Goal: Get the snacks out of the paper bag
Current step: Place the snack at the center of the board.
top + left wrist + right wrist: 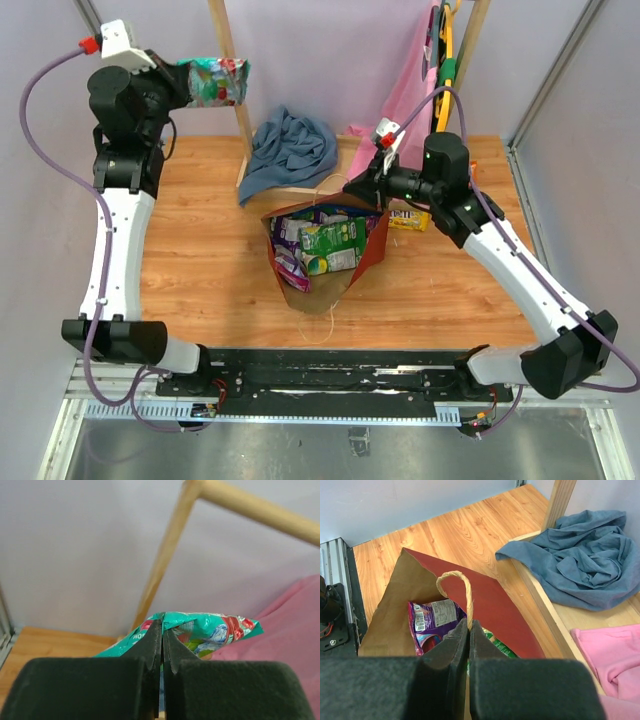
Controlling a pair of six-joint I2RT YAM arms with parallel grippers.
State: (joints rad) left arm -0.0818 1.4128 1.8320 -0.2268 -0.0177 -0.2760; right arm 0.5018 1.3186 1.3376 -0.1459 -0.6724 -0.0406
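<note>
Wooden table [200, 240] is carrying the paper bag [375, 250], lying open with a purple packet [292, 232] and a green packet [335, 243] inside, while the right gripper [469, 627], at the bag's far rim, is pinching its twine handle [451, 575] tight. Far to the bag's left, the left gripper [161, 630] is clenching a teal packet [218, 82] aloft, long axis pointing at the wooden post [228, 60] beside it; probably it is going down left of the bag, clear of the blue-grey cloth [295, 145] behind.

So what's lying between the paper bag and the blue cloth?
A wooden rail and a strip of bare tabletop, between paper bag and blue cloth; clearest in the right wrist view.
</note>
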